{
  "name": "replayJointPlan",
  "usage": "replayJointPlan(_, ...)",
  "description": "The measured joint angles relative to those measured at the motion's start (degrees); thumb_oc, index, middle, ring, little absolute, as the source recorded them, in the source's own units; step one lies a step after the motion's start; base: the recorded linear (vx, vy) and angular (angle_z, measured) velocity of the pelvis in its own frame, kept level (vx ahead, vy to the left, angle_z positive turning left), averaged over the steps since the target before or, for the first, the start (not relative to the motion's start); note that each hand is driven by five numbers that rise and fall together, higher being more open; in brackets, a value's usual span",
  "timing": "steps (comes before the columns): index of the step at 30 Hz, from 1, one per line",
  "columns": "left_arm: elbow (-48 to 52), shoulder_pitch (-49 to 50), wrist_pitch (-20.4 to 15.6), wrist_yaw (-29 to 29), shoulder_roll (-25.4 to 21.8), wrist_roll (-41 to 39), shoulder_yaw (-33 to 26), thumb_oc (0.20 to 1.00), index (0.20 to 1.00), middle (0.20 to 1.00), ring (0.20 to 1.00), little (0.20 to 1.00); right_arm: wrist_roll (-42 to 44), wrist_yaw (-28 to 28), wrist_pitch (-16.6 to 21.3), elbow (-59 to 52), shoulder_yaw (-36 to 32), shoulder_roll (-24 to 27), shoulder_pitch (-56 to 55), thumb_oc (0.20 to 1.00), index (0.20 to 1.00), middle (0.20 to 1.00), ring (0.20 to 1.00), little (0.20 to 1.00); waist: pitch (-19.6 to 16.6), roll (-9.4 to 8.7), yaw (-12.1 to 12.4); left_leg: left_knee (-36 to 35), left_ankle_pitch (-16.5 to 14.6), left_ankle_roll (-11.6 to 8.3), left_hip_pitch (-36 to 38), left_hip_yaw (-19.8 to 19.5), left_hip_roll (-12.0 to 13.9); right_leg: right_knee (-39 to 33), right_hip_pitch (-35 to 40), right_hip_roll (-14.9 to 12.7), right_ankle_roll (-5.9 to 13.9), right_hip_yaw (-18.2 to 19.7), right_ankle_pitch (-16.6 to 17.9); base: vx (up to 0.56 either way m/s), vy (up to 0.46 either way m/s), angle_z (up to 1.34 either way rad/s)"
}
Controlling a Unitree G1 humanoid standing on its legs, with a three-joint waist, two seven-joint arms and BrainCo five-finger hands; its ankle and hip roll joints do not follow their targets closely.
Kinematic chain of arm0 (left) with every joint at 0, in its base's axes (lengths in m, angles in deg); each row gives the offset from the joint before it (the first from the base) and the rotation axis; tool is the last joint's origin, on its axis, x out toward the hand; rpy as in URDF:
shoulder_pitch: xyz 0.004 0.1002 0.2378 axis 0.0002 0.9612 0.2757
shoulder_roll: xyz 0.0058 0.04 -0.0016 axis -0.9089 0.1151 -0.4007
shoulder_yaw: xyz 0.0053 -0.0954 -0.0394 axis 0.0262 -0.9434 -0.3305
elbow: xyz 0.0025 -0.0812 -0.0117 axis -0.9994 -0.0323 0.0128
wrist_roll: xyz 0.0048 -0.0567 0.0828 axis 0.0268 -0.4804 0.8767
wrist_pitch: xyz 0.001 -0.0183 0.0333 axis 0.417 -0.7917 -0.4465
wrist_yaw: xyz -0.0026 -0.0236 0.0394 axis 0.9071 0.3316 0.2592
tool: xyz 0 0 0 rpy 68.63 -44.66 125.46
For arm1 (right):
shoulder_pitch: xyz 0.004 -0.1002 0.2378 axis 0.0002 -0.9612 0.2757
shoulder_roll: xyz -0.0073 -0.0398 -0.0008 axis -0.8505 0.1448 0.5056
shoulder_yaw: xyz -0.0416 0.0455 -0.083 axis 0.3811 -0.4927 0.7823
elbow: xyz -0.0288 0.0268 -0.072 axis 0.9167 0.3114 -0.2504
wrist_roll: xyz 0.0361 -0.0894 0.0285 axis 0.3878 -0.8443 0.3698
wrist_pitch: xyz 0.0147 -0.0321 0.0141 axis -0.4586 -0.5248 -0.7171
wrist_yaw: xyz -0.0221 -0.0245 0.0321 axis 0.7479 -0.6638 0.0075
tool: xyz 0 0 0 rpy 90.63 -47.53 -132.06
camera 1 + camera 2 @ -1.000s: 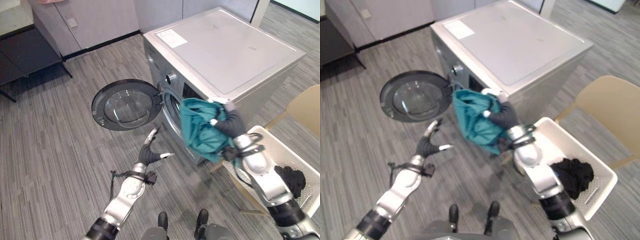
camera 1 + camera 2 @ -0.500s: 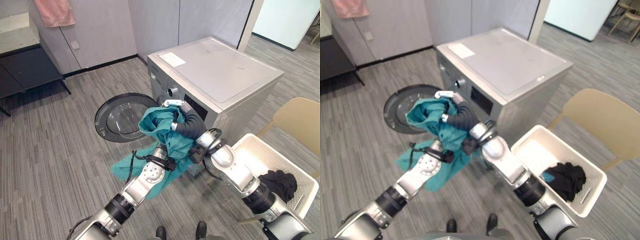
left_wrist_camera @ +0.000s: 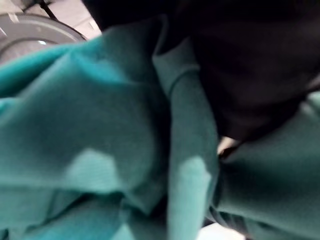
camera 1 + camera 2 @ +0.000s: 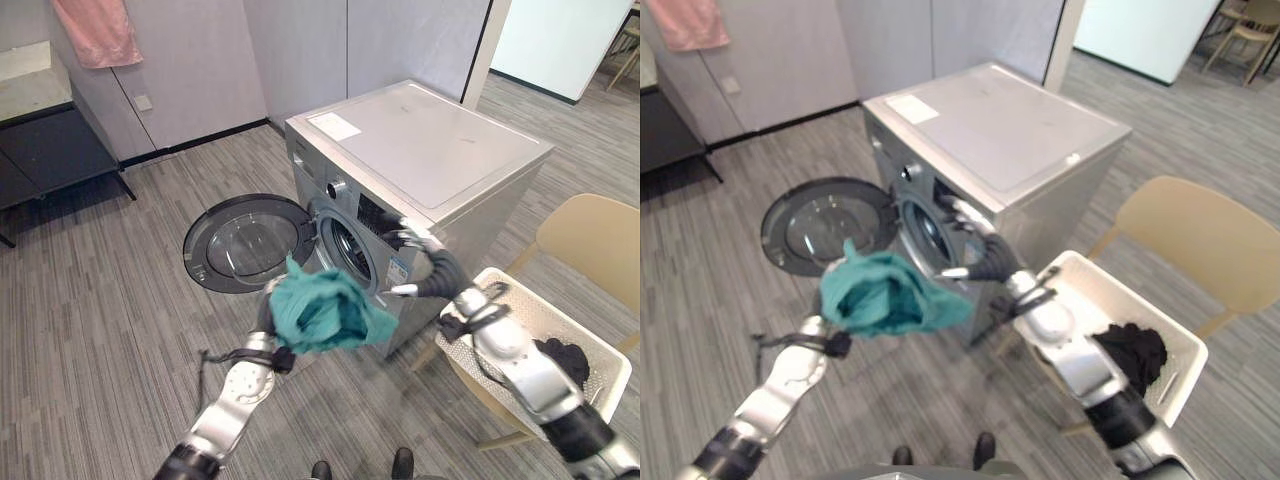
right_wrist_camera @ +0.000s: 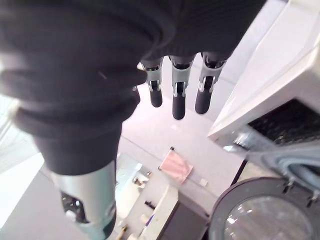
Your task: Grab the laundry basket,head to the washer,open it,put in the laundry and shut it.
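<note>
A bunched teal garment hangs in front of the washer, level with its open drum mouth. It rests over my left hand, whose fingers are buried in the cloth. The round door is swung wide open to the left. My right hand is open with straight fingers, holding nothing, just right of the drum mouth by the washer's front panel. The white laundry basket sits to the right with a black garment inside.
A tan chair stands behind the basket at the right. A dark low table is at the back left, with a pink cloth hanging above it. Grey panels line the back wall.
The teal garment has gone from my right hand to my left. The right hand has let go, opened and drawn back to the right. The camera has shifted too.
</note>
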Motion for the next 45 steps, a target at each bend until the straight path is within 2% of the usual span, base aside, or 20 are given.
replayJointPlan(2, 0.06, 4.05, -0.03, -1.18, 0.01, 0.09, -3.35, 0.2, 0.2, 0.2, 0.2, 0.2, -2.31, -0.14, 0.49, -0.51, -5.51, 1.02, -6.85, 1.0, 1.0, 1.0, 1.0, 1.0, -0.09, 0.22, 0.0, -0.01, -0.13, -0.07, 0.15, -0.12, 0.06, -0.75, 0.63, 0.15, 0.03, -0.03, 0.02, 0.01, -0.008, 0.02)
replayJointPlan(9, -7.7, 10.72, 0.05, -3.4, -0.19, 2.29, -7.71, 0.2, 0.2, 0.2, 0.2, 0.2, -4.22, -1.88, -0.62, 9.13, -12.12, 1.83, -19.73, 1.0, 1.0, 1.0, 1.0, 1.0, -0.03, 1.44, -1.21, -0.32, -0.75, -0.33, -0.06, 0.03, 0.37, -1.56, 0.64, 0.47, 0.23, 0.21, 0.5, 0.0, -0.013, -0.02)
replayJointPlan(15, -18.61, 18.0, 2.01, -4.08, 6.14, 0.56, -16.92, 0.2, 0.2, 0.2, 0.2, 0.2, -4.21, -2.15, -3.0, 23.26, -16.58, -1.81, -25.71, 1.0, 1.0, 1.0, 1.0, 1.0, 0.34, 2.07, -1.99, 0.01, -0.83, -0.11, -0.42, 0.76, 0.44, -1.58, -0.21, 0.66, 0.23, 1.17, 0.49, -0.07, -0.015, -0.08)
replayJointPlan(19, -23.97, 14.37, 2.53, -4.71, 8.91, -3.55, -18.7, 0.2, 0.2, 0.2, 0.2, 0.2, -4.2, -1.62, -3.2, 29.38, -16.74, -5.05, -22.8, 1.0, 1.0, 1.0, 1.0, 1.0, 3.67, 2.02, -0.66, 5.9, -0.52, -0.05, -8.65, -1.51, 0.32, -0.5, -4.12, 0.33, 0.38, -0.4, 0.58, -0.18, -0.018, 0.37)
replayJointPlan(21, -24.74, 9.97, 2.89, -4.7, 9.26, -3.57, -17.75, 0.2, 0.2, 0.2, 0.2, 0.2, -4.23, -0.93, -3.6, 30.59, -16.41, -5.22, -20.45, 1.0, 1.0, 1.0, 1.0, 1.0, 6.63, 2.59, 0.53, 7.0, 0.28, -1.42, -12.27, -3.5, 0.22, -0.05, -5.21, -0.7, -0.12, -4.88, 1.15, -0.1, 0.043, 0.99)
replayJointPlan(22, -24.64, 8.51, 3.03, -4.59, 9.05, -3.57, -16.71, 0.2, 0.2, 0.2, 0.2, 0.2, -4.24, -0.09, -3.61, 30.6, -15.84, -4.93, -20.03, 1.0, 1.0, 1.0, 1.0, 1.0, 7.21, 2.58, 0.07, 6.87, -0.27, -3.19, -13.01, -2.37, 0.36, -0.44, -5.04, -1.31, -0.92, -7.01, 1.13, 0.1, 0.129, 1.15)
replayJointPlan(23, -24.17, 6.89, 3.11, -4.71, 9.06, -3.54, -16.01, 0.2, 0.2, 0.2, 0.2, 0.2, -4.26, 0.02, -3.66, 30.85, -15.11, -5.11, -18.02, 1.0, 1.0, 1.0, 1.0, 1.0, 7.91, 1.31, 0.33, 6.6, -2.62, -1.19, -12.77, 5.14, 1.4, -0.54, -5.72, -3.03, -2.52, -8.71, 0.95, 0.14, 0.122, 0.98)
replayJointPlan(24, -23.81, 6.71, 3.23, -4.74, 8.96, -3.53, -16.01, 0.2, 0.2, 0.2, 0.2, 0.2, -4.31, 0.14, -3.55, 30.37, -15.13, -5.22, -16.75, 1.0, 1.0, 1.0, 1.0, 1.0, 8.22, 0.42, 0.32, 8.12, -3.4, -0.11, -12.52, 8.66, 1.07, -0.33, -6.11, -4.65, -2.5, -10.05, 0.98, 0.26, 0.219, 1.13)
replayJointPlan(25, -23.84, 6.52, 3.44, -4.81, 8.86, -3.51, -14.95, 0.2, 0.2, 0.2, 0.2, 0.2, -4.31, 1.1, -3.47, 29.11, -14.82, -4.67, -15.91, 1.0, 1.0, 1.0, 1.0, 1.0, 8.27, -0.03, -1.37, 10.17, -4.88, 0.31, -11.56, 14.76, 1.88, -0.63, -5.1, -6.28, -1.86, -11.91, 0.97, 0.15, 0.129, 0.85)
replayJointPlan(26, -23.61, 7.01, 3.4, -4.83, 8.94, -3.49, -14.23, 0.2, 0.2, 0.2, 0.2, 0.2, -4.39, 1.25, -3.39, 28.8, -14.79, -4.18, -15.52, 1.0, 1.0, 1.0, 1.0, 1.0, 8.27, 0.03, -1.79, 9.32, -5.16, 0.09, -10.28, 14.95, 2.18, -0.44, -4.79, -6.4, -1.12, -12.58, 0.73, 0.23, 0.25, 0.89)
replayJointPlan(27, -23.22, 6.95, 3.37, -4.88, 9.24, -3.47, -13.26, 0.2, 0.2, 0.2, 0.2, 0.2, -4.84, 1.58, -3.71, 29.92, -14.65, -3.86, -15.18, 1.0, 1.0, 1.0, 1.0, 1.0, 7.35, 2.1, -2.15, 7.62, -6.04, -0.05, -7.27, 13.83, 3.58, 0.7, -4.64, -5.57, -0.49, -13.26, 0.88, 0.11, 0.156, 0.49)
replayJointPlan(28, -23.45, 6.99, 3.41, -5.02, 8.96, -3.44, -12.68, 0.2, 0.2, 0.2, 0.2, 0.2, -5.29, 2.03, -3.81, 30.42, -14.57, -4.69, -14.92, 1.0, 1.0, 1.0, 1.0, 1.0, 7.11, 2.04, -2.3, 5.96, -4.41, -0.31, -6.6, 13.83, 3.39, 1.8, -4.77, -6.17, 0.22, -13.49, 0.46, 0.17, 0.264, 0.37)
replayJointPlan(31, -23.23, 6.07, 3.43, -5.03, 8.04, -3.4, -12.18, 0.2, 0.2, 0.2, 0.2, 0.2, -6.43, 2.01, -4.07, 30.57, -12.7, -6.42, -14.46, 1.0, 1.0, 1.0, 1.0, 1.0, 6.83, -0.34, -1.22, 5.73, -4.1, 1.23, -6.59, 13.81, 1.08, 4.43, -6.62, -8.32, 2.04, -12.29, 0.24, 0.15, 0.215, 0.17)
replayJointPlan(33, -23.28, 5.44, 3.55, -5.04, 6.95, -3.28, -11.48, 0.2, 0.2, 0.2, 0.2, 0.2, -6.45, 2.03, -4.24, 31.07, -10.11, -7.45, -14.11, 1.0, 1.0, 1.0, 1.0, 1.0, 6.93, -1.18, -1.38, 5.67, -3.84, 2.56, -6.28, 12.83, -0.74, 11.82, -8.86, -11.9, 2.64, -11.13, 0.04, 0.19, 0.173, 0.39)
replayJointPlan(35, -23.6, 2.96, 3.49, -4.81, 5.68, -2.75, -10.44, 0.2, 0.2, 0.2, 0.2, 0.2, -6.54, 2.17, -4.34, 32.51, -8.1, -7.39, -13.83, 1.0, 1.0, 1.0, 1.0, 1.0, 7.15, -1.15, -2.5, 5.98, -4.19, 3.87, -5.95, 8.84, -2.08, 21.86, -11.92, -14.17, 2.97, -5.97, -1.68, 0.12, 0.089, 0.76)
replayJointPlan(36, -23.39, 1.66, 3.35, -4.56, 4.52, -2.66, -9.95, 0.2, 0.2, 0.2, 0.2, 0.2, -6.56, 1.79, -4.45, 32.01, -6.9, -7.69, -13.71, 1.0, 1.0, 1.0, 1.0, 1.0, 7.48, -0.94, -3.03, 5.04, -3.89, 4.77, -5.43, 7.34, -1.84, 25.66, -14.88, -11.36, 4.06, 2.4, -5.58, 0.19, 0.048, 0.69)
replayJointPlan(38, -23.3, 1.01, 3.37, -3.97, 2.79, -2.49, -9.98, 0.2, 0.2, 0.2, 0.2, 0.2, -6.55, 1.51, -4.13, 31.81, -6.02, -7.95, -12.91, 1.0, 1.0, 1.0, 1.0, 1.0, 7.82, -1.51, -3.16, 3.3, -3.13, 4.89, -4.16, 5.92, -2.33, 25.46, -17.07, -6.84, 4.36, 6.38, -6.75, 0.27, 0.038, 0.51)
replayJointPlan(41, -23.36, 1.19, 3.4, -3.32, 3.18, -2.47, -10.04, 0.2, 0.2, 0.2, 0.2, 0.2, -6.53, 1.53, -4.19, 31.87, -6.17, -7.61, -12.21, 1.0, 1.0, 1.0, 1.0, 1.0, 8.51, -2.17, -4.06, 3.15, -5.23, 6.91, -3.78, 2.98, -3.37, 22.9, -20.98, -1.82, 4.04, 6.09, -6.93, 0.38, -0.011, 0.32)
replayJointPlan(43, -23.88, 0.89, 3.5, -3.29, 4.34, -2.48, -10.26, 0.2, 0.2, 0.2, 0.2, 0.2, -6.52, 1.46, -4.16, 31.67, -6.17, -7.6, -11.65, 1.0, 1.0, 1.0, 1.0, 1.0, 10.32, -2.22, -4.5, 5.05, -6.57, 6.66, -4.27, 1.68, -3.42, 21.27, -24.34, 0.35, 4.38, 6.16, -6.72, 0.44, -0.057, 0.57)
replayJointPlan(45, -25.27, 0.94, 3.55, -3.67, 5.79, -2.29, -9.83, 0.2, 0.2, 0.2, 0.2, 0.2, -6.55, 1.02, -4.61, 32.91, -6.33, -7.83, -13.29, 1.0, 1.0, 1.0, 1.0, 1.0, 10.57, -2.55, -6.07, 5.49, -8.29, 5.59, -3.6, -1.18, -4.44, 12.38, -25.94, -1.18, 5.08, 2.15, -5.97, 0.58, -0.116, 0.91)
